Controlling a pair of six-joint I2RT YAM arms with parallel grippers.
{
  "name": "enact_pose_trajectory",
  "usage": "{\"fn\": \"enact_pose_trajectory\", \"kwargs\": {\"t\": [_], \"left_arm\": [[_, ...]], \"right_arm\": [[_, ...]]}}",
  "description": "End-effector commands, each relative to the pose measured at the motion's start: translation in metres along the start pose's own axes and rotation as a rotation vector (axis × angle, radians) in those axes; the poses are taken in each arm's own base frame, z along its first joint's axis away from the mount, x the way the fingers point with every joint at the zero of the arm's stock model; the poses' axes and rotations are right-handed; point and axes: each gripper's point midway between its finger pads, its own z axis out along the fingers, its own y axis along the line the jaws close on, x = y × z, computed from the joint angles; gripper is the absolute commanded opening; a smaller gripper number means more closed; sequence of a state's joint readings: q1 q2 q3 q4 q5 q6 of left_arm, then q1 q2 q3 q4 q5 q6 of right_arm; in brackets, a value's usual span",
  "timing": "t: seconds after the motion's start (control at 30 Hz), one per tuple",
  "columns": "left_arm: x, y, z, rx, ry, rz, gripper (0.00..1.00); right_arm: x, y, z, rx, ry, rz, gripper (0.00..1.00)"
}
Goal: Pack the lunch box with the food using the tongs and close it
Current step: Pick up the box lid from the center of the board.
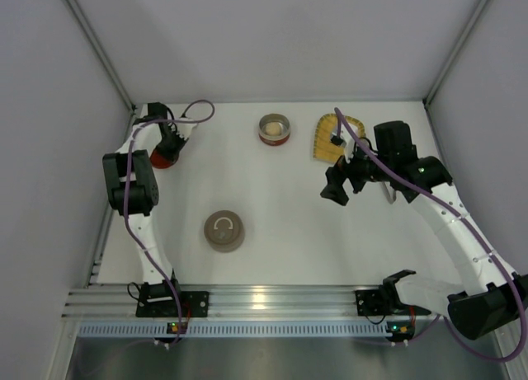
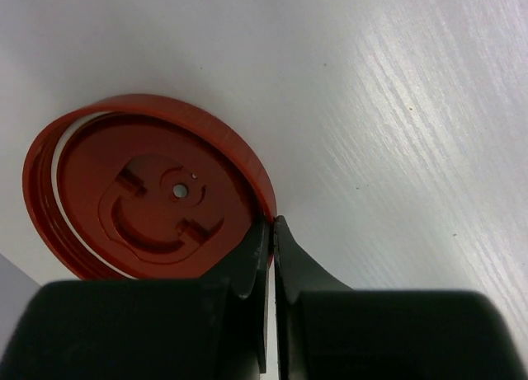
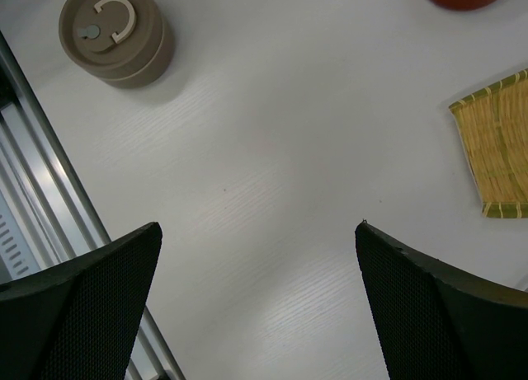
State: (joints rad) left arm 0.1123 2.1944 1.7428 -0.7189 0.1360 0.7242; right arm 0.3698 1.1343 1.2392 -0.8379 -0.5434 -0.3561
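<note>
- Left gripper (image 2: 271,225): far left, jaws closed at the red lid (image 2: 148,199) rim. You may judge this a pinch to lift it.
- Right gripper (image 3: 257,227): wide open and empty beside the tray (image 3: 495,149), probably for the tongs, which you can only partly see.
- Food (image 1: 273,129): whitish lump in the red tin (image 1: 274,141).

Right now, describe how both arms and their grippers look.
The left arm and right arm are white links joined by black joint housings, each trailed by a purple cable. Small green and red lights glow by the bases. The left gripper and right gripper have black, tapering fingers; the right one's pads show a fine grid texture.
</note>
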Motion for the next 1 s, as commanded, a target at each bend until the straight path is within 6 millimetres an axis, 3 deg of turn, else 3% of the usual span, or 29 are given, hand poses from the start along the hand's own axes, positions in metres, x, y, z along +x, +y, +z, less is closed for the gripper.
{"fn": "enact_pose_trajectory", "kwargs": {"t": [0.0,0.07,0.13,0.17,0.2,0.23,0.27,0.3,0.33,0.37,0.4,0.47,0.53,0.57,0.77,0.83,0.93,0.97], "left_arm": [[0.008,-0.027,-0.009,0.089,0.017,-0.053,0.00],[0.002,-0.039,-0.025,0.127,0.003,-0.087,0.00],[-0.020,-0.046,-0.060,0.127,-0.064,-0.096,0.00],[-0.027,-0.060,-0.075,0.143,-0.070,-0.077,0.00],[-0.045,-0.064,-0.111,0.118,-0.137,-0.052,0.00],[-0.056,-0.073,-0.129,0.122,-0.173,-0.032,0.00],[-0.075,-0.095,-0.149,0.151,-0.226,0.016,0.00],[-0.090,-0.111,-0.189,0.168,-0.285,0.051,0.00],[-0.094,-0.119,-0.207,0.202,-0.317,0.060,0.00],[-0.105,-0.143,-0.229,0.292,-0.379,0.091,0.00],[-0.101,-0.160,-0.248,0.348,-0.385,0.106,0.00],[-0.111,-0.183,-0.280,0.392,-0.456,0.156,0.00],[-0.109,-0.206,-0.294,0.451,-0.479,0.204,0.00],[-0.110,-0.219,-0.311,0.503,-0.532,0.224,0.00],[-0.110,-0.254,-0.353,0.606,-0.654,0.296,0.00],[-0.108,-0.266,-0.360,0.624,-0.661,0.346,0.00],[-0.102,-0.284,-0.368,0.640,-0.663,0.421,0.00],[-0.100,-0.288,-0.370,0.644,-0.664,0.440,0.00]], "right_arm": [[-0.025,-0.003,-0.013,0.026,-0.077,-0.046,0.99],[-0.028,-0.004,-0.012,0.026,-0.083,-0.048,0.99],[-0.030,-0.007,-0.012,0.031,-0.082,-0.047,0.99],[-0.036,-0.009,-0.013,0.040,-0.095,-0.057,0.99],[-0.039,-0.012,-0.013,0.057,-0.101,-0.052,0.99],[-0.042,-0.014,-0.013,0.063,-0.111,-0.052,0.99],[-0.046,-0.014,-0.012,0.064,-0.124,-0.049,0.99],[-0.054,-0.017,-0.011,0.068,-0.157,-0.040,1.00],[-0.059,-0.016,-0.009,0.060,-0.176,-0.034,0.99],[-0.061,-0.015,-0.007,0.051,-0.191,-0.026,1.00],[-0.070,-0.014,-0.004,0.032,-0.231,-0.013,0.99],[-0.071,-0.009,0.003,-0.011,-0.254,0.025,0.99],[-0.075,-0.010,0.009,-0.026,-0.286,0.032,0.99],[-0.076,-0.005,0.011,-0.052,-0.300,0.043,1.00],[-0.093,0.002,0.013,-0.103,-0.419,0.028,0.97],[-0.098,0.002,0.017,-0.124,-0.455,0.021,0.96],[-0.093,0.023,0.030,-0.308,-0.450,0.198,0.93],[-0.109,0.022,0.031,-0.344,-0.526,0.179,0.92]]}}
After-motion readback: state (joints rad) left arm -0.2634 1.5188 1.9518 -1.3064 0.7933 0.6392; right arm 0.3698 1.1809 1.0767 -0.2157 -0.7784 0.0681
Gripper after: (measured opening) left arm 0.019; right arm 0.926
